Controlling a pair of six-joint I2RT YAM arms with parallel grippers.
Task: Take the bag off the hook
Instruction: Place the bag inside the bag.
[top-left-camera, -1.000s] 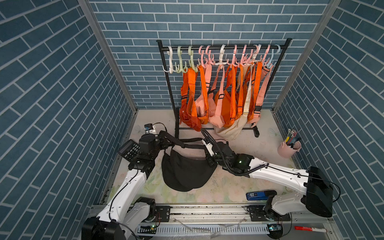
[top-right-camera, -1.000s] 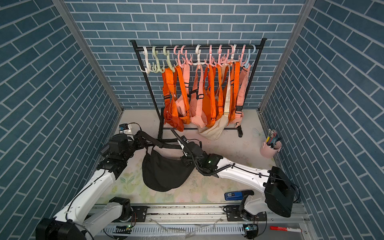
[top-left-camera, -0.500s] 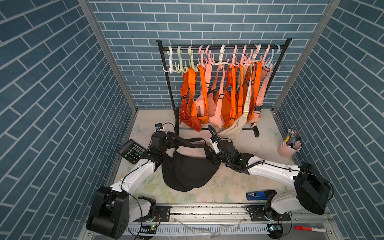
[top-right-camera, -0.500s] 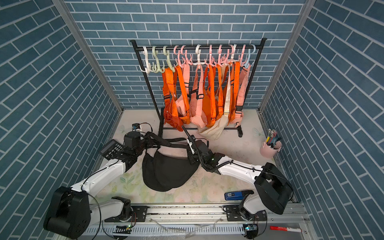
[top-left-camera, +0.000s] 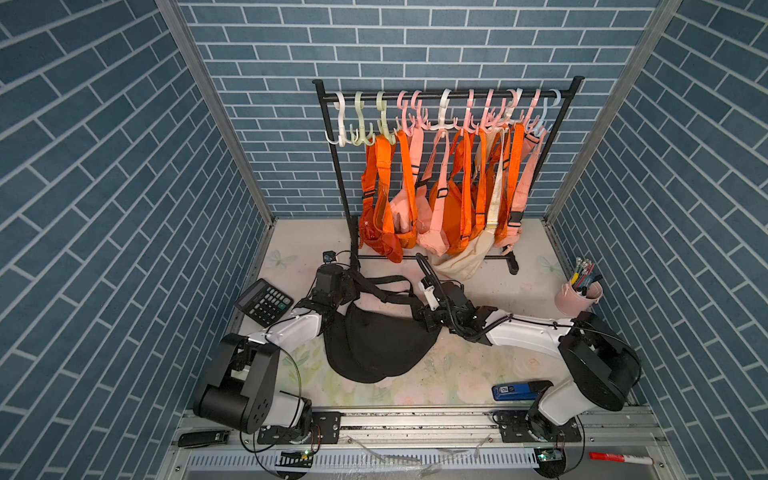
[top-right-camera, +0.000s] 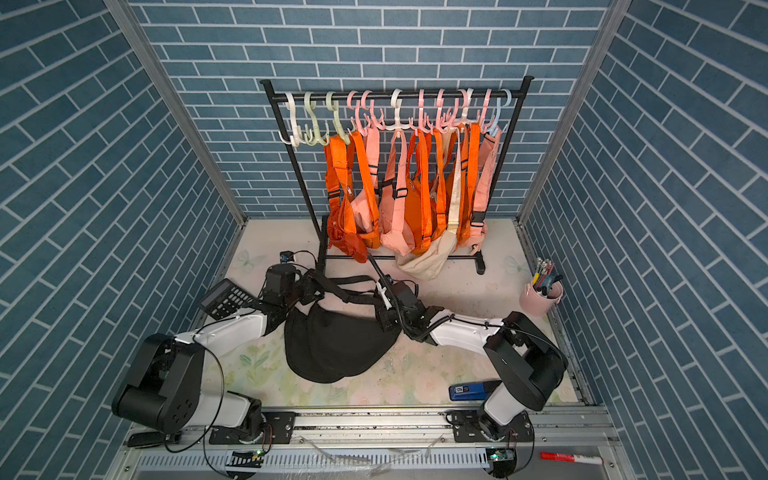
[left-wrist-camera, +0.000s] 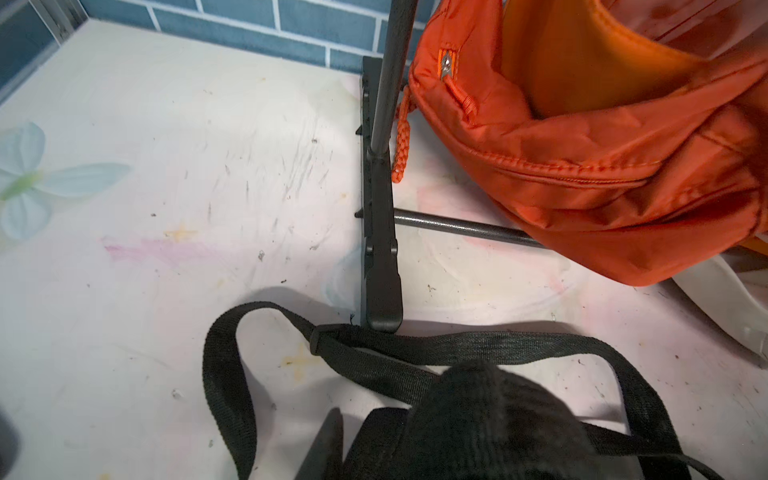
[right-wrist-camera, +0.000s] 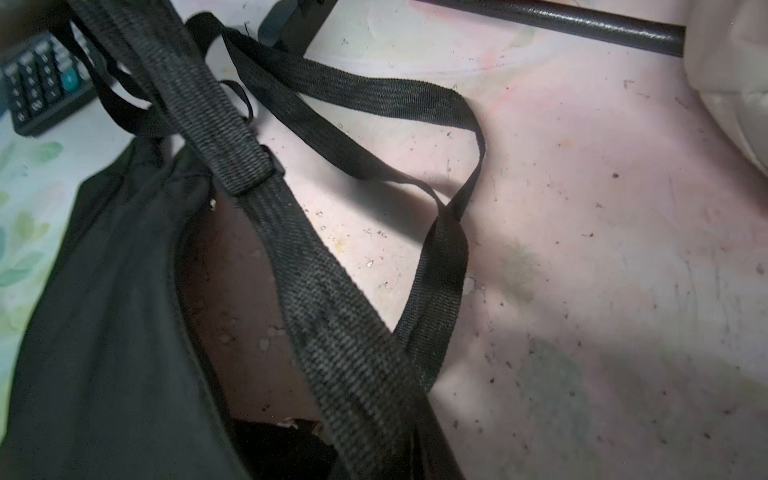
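Observation:
A black bag (top-left-camera: 374, 349) (top-right-camera: 340, 345) lies flat on the table in front of the rack, off any hook. Its strap (left-wrist-camera: 457, 345) (right-wrist-camera: 332, 311) trails between my two grippers. My left gripper (top-left-camera: 351, 286) (top-right-camera: 309, 289) sits low at the strap's left end, by the rack's foot (left-wrist-camera: 380, 249). Its jaws stand slightly apart with the strap bunched between them, and one finger (left-wrist-camera: 332, 436) shows. My right gripper (top-left-camera: 424, 320) (top-right-camera: 384, 318) is at the bag's right corner. There the strap rises across its jaws and hides them. The hooks (top-left-camera: 338, 124) at the rail's left end hang empty.
The black rack (top-left-camera: 440, 95) holds several orange, pink and cream bags, and one orange bag (left-wrist-camera: 602, 166) hangs close to my left gripper. A calculator (top-left-camera: 264, 301) lies at the left, a pink cup (top-left-camera: 577, 297) of pens at the right, and a blue stapler (top-left-camera: 519, 390) near the front.
Both arms have come down and drawn inward, and the black bag has settled flat on the table. The left gripper's jaws have parted slightly.

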